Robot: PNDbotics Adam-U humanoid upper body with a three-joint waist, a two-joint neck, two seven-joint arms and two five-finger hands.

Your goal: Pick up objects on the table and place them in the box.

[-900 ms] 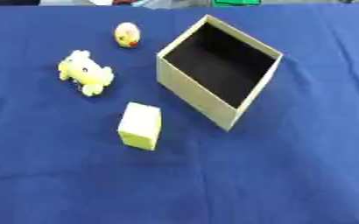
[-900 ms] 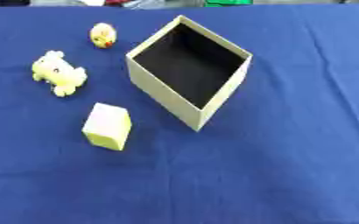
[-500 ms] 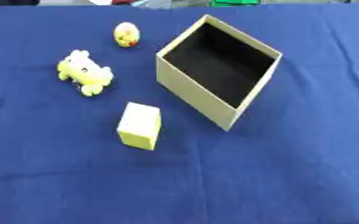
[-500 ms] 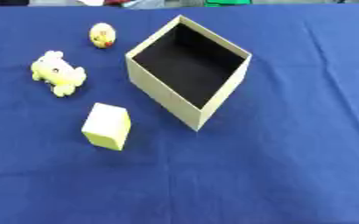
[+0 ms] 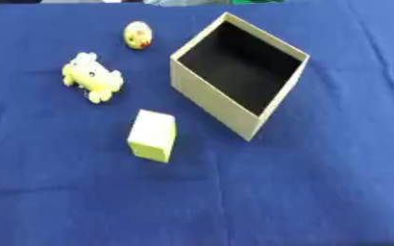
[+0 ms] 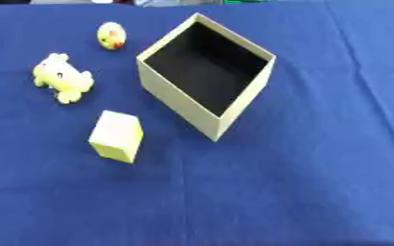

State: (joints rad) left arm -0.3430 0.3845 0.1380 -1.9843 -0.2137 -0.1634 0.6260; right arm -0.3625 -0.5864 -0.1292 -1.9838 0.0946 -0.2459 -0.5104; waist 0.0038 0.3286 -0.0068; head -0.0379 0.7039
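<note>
Blue cloth (image 5: 335, 182) covering table; open box (image 5: 213, 93) sitting right of centre, turned corner-on, pale walls, dark inside, nothing lying in it; yellow block (image 5: 153, 135) lying near box's left front wall, apart from it; yellow plush toy (image 5: 91, 78) lying further left, well apart from box; small yellow egg-shaped thing (image 5: 137, 35) with red-orange mark resting beyond toy, near far edge; neither hand showing, so state of fingers impossible to tell.
</note>
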